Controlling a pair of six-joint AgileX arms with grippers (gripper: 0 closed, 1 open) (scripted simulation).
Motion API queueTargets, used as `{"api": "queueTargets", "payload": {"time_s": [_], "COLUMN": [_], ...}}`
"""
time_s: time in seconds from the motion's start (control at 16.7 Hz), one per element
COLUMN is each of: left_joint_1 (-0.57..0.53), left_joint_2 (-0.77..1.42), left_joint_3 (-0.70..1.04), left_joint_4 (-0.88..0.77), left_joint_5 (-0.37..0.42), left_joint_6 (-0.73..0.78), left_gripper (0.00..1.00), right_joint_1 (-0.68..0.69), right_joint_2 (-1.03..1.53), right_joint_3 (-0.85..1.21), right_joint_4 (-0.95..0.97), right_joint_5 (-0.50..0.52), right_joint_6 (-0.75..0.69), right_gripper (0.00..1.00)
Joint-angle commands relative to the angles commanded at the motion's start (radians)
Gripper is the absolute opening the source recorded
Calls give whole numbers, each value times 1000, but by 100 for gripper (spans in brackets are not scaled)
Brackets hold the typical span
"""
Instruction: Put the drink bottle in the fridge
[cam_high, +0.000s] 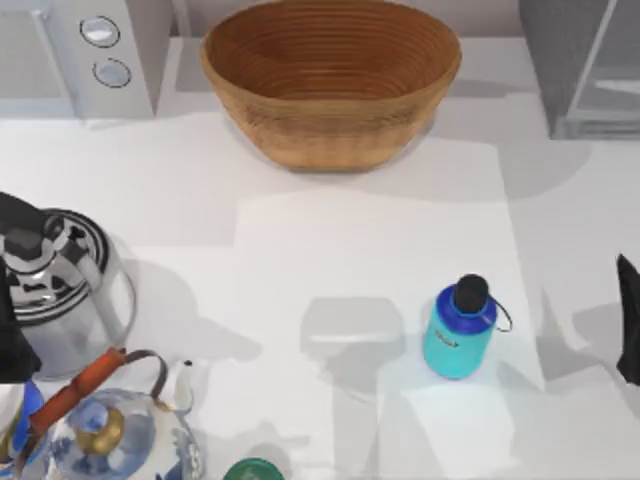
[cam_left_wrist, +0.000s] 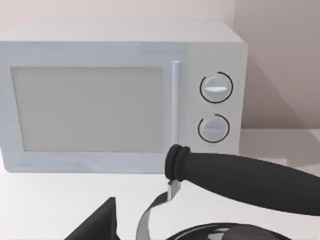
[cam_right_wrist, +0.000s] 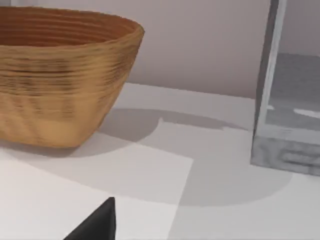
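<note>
Top view. The drink bottle (cam_high: 459, 330) is seen standing on the white table (cam_high: 300, 250), right of centre, with its black cap toward the far side and its thin loop strap on the right. It is touched by nothing. The fridge (cam_high: 585, 65) is located at the far right corner, well apart from the bottle. A woven basket (cam_high: 330, 75) is placed at the far centre, and a grey box with two round dials (cam_high: 85, 55) at the far left. A steel kettle (cam_high: 60, 285) is positioned at the left edge, with a blue-and-white teapot (cam_high: 115, 430) nearer the front and a green-topped round thing (cam_high: 252, 470) at the front edge. A dark part of the right arm (cam_high: 628, 320) is seen at the right edge, near the bottle but apart from it. A dark part of the left arm (cam_high: 15, 330) is seen at the left edge, beside the kettle.

Left wrist view. The grey box (cam_left_wrist: 120, 95) is faced from the front, with the kettle's black handle (cam_left_wrist: 240, 180) before it. One dark fingertip of the left gripper (cam_left_wrist: 97, 225) is shown; whether the fingers are apart or together cannot be told.

Right wrist view. The basket (cam_right_wrist: 60, 75) and the fridge's lower front corner (cam_right_wrist: 285, 100) are shown over the table. One dark fingertip of the right gripper (cam_right_wrist: 97, 225) is visible; its state cannot be told.
</note>
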Motion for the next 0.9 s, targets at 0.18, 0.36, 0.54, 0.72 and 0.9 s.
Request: {"api": "queueTargets", "payload": {"time_s": [0.18, 0.36, 0.54, 0.72, 0.9], "left_joint_1": [0, 0, 0, 0, 0], "left_joint_2": [0, 0, 0, 0, 0], "left_joint_3": [0, 0, 0, 0, 0], "left_joint_4": [0, 0, 0, 0, 0], "left_joint_5": [0, 0, 0, 0, 0], "left_joint_6": [0, 0, 0, 0, 0], "left_gripper": [100, 100, 100, 100, 100], "right_joint_1": [86, 167, 235, 281, 297], "right_joint_2": [348, 650, 863, 983, 1014], "right_joint_3": [-9, -15, -19, -19, -19], "right_joint_4": [265, 499, 675, 789, 825], "right_joint_5": [-36, -72, -103, -127, -136], "right_joint_6": [-12, -21, -27, -30, -30], "right_gripper": [100, 100, 100, 100, 100]}}
